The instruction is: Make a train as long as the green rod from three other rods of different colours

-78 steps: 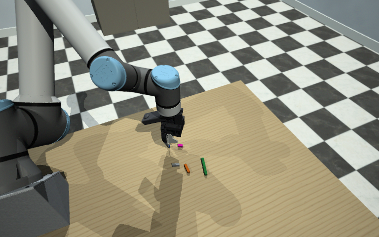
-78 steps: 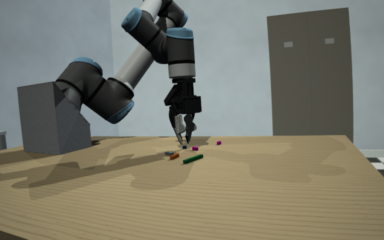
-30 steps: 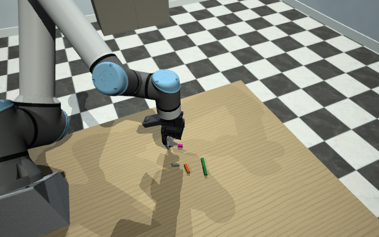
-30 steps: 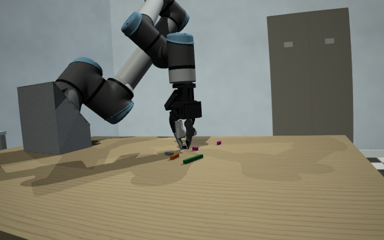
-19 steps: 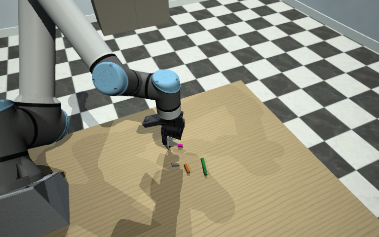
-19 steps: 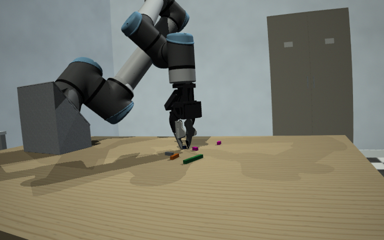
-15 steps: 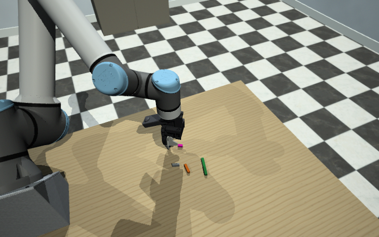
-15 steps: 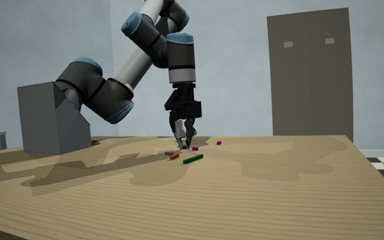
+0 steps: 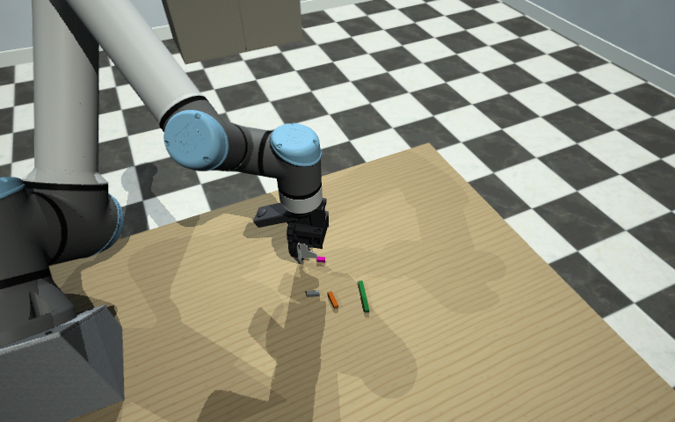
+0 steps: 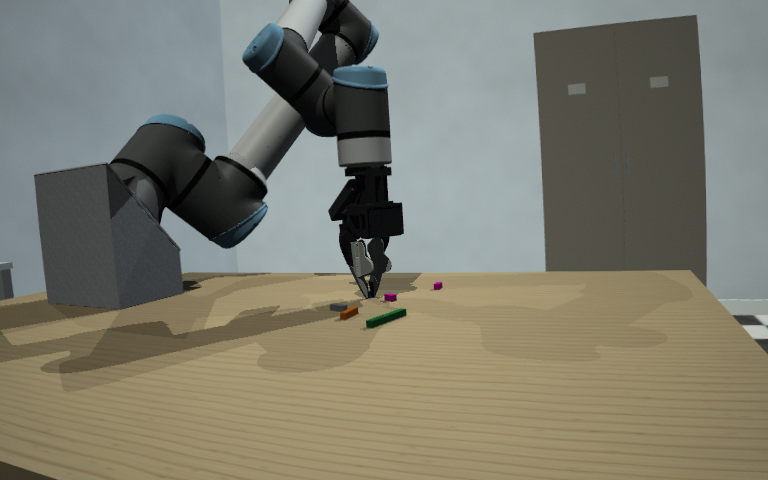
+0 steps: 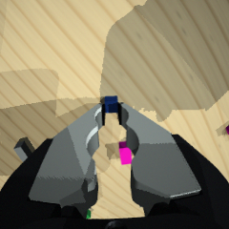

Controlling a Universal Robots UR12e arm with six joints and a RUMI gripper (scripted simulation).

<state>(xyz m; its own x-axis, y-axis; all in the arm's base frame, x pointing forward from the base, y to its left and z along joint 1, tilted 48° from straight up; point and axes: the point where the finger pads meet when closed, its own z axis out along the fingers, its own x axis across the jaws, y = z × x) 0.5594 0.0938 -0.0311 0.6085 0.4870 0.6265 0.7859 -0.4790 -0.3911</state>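
My gripper (image 9: 301,259) (image 10: 369,292) (image 11: 111,105) is down at the table and shut on the small blue rod (image 11: 111,105), pinched between the fingertips. A magenta rod (image 9: 321,258) (image 10: 390,297) (image 11: 125,156) lies just beside the fingers. A second magenta rod (image 10: 437,285) (image 11: 226,130) lies farther off; the top view does not show it. The grey rod (image 9: 312,293) (image 10: 338,306) (image 11: 21,148), the orange rod (image 9: 332,299) (image 10: 348,313) and the green rod (image 9: 363,296) (image 10: 385,318) lie apart from one another in front of the gripper.
The rods lie near the middle of the wooden table (image 9: 447,348) (image 10: 396,407). The robot's grey base block (image 9: 54,367) (image 10: 96,237) stands at the table's corner. A brown cabinet (image 9: 234,25) (image 10: 620,147) stands on the floor beyond the table.
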